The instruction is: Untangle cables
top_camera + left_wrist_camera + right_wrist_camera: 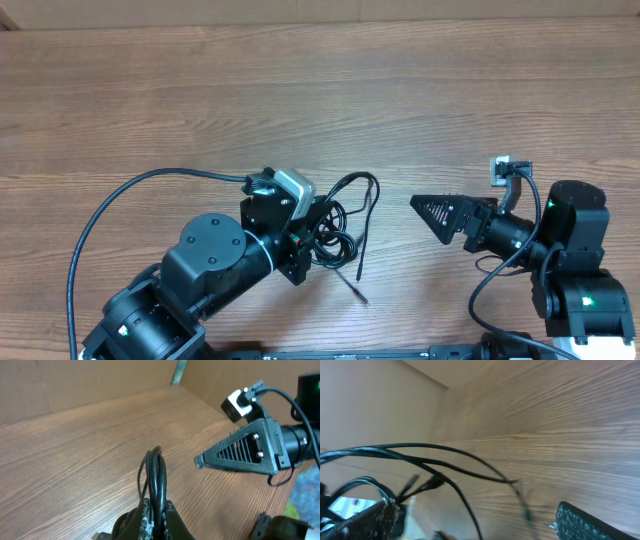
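Quick rundown of where everything sits: the left arm [215, 255] comes in from the near-left corner of the table [300, 90], and the left gripper [316, 236] ends up around mid-table, about midway between the front and back edges. The cables [338, 243] are bunched right between its fingers, with loops sticking out to the right and a bit toward the back. One loose end [360, 296] trails toward the front and hangs in the air above the table. The right gripper [428, 210] is just right of the bundle, pointing left at it, near but not touching.
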